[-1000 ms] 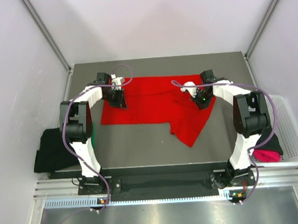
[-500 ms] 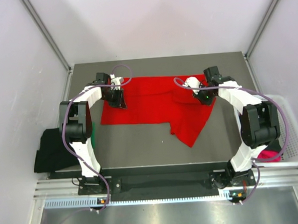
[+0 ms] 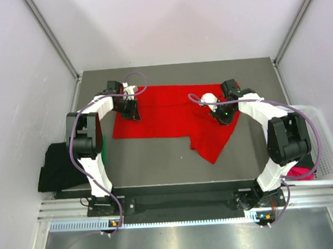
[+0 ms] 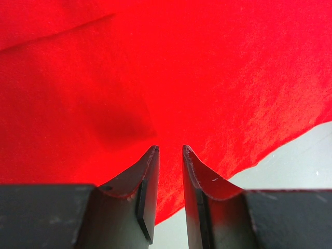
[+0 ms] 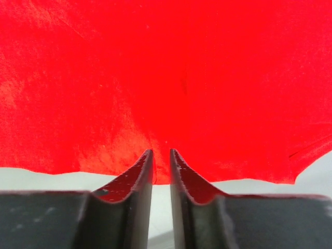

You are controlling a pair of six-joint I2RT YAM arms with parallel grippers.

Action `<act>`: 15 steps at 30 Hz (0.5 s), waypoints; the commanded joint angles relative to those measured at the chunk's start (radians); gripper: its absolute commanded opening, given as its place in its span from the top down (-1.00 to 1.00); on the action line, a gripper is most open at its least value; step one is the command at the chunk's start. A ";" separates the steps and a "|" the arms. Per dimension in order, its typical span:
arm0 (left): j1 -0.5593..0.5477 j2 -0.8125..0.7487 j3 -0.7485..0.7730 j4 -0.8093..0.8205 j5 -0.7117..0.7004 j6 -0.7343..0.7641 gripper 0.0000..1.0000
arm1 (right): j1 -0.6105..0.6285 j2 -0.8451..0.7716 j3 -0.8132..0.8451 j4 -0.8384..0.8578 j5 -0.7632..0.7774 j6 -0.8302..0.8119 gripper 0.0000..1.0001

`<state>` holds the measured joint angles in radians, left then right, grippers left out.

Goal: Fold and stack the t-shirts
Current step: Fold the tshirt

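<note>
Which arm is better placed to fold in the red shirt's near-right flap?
Probably right: right end effector is over the red t-shirt beside that flap; left end effector is opposite.

The magenta t-shirt (image 3: 300, 173) (in the basket (image 3: 327, 149)) is partly hidden behind the right arm (image 3: 282, 141).

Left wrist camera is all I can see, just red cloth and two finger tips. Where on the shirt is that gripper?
Observer: In the top view, the left gripper is at the left edge of the red shirt, which lies spread on the table.
Operator: And the other arm?
Observer: The right gripper is on the shirt's right side, roughly level with the left one.
Operator: Anything beside the table?
Observer: A white basket on the right holds a pink shirt.
</note>
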<state>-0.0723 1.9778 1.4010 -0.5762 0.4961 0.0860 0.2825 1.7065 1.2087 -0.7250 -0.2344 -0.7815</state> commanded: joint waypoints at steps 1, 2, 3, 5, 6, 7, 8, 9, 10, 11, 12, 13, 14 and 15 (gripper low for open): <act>0.006 -0.027 -0.004 0.013 0.002 0.023 0.41 | 0.011 -0.034 0.003 0.015 0.015 0.021 0.55; 0.008 -0.030 -0.002 0.009 0.002 0.024 0.41 | 0.009 -0.044 0.012 0.019 0.023 0.027 0.52; 0.009 -0.033 0.000 0.007 0.002 0.027 0.41 | 0.006 -0.054 0.017 0.038 0.029 0.045 0.46; 0.012 -0.056 0.001 0.004 -0.001 0.038 0.39 | -0.005 -0.106 0.022 0.052 0.003 0.068 0.39; 0.014 -0.065 0.007 -0.005 0.005 0.047 0.37 | -0.009 -0.123 0.023 0.039 -0.022 0.086 0.36; 0.014 -0.083 0.013 -0.039 0.019 0.079 0.33 | -0.009 -0.154 0.025 0.018 -0.049 0.082 0.32; 0.014 -0.097 0.018 -0.057 0.039 0.099 0.32 | -0.006 -0.171 0.023 -0.011 -0.119 0.068 0.30; 0.014 -0.127 0.027 -0.080 0.042 0.122 0.31 | 0.004 -0.189 0.015 -0.064 -0.150 0.024 0.28; 0.012 -0.141 0.029 -0.117 0.042 0.177 0.30 | 0.012 -0.236 -0.001 -0.077 -0.175 0.002 0.23; 0.012 -0.157 0.030 -0.138 0.039 0.202 0.28 | 0.023 -0.264 -0.055 -0.088 -0.210 -0.022 0.21; 0.012 -0.171 0.026 -0.154 0.015 0.222 0.27 | 0.053 -0.292 -0.087 -0.093 -0.218 -0.062 0.20; 0.014 -0.186 0.021 -0.166 0.001 0.253 0.26 | 0.070 -0.338 -0.121 -0.097 -0.229 -0.083 0.17; 0.014 -0.188 0.018 -0.189 -0.013 0.256 0.24 | 0.093 -0.356 -0.186 -0.100 -0.244 -0.103 0.17; 0.016 -0.188 0.019 -0.210 -0.033 0.256 0.25 | 0.156 -0.367 -0.219 -0.087 -0.238 -0.114 0.17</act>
<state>-0.0616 1.8549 1.4006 -0.6983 0.4927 0.2516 0.3374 1.3872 1.0851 -0.7544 -0.3782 -0.8082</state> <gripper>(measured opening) 0.374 0.414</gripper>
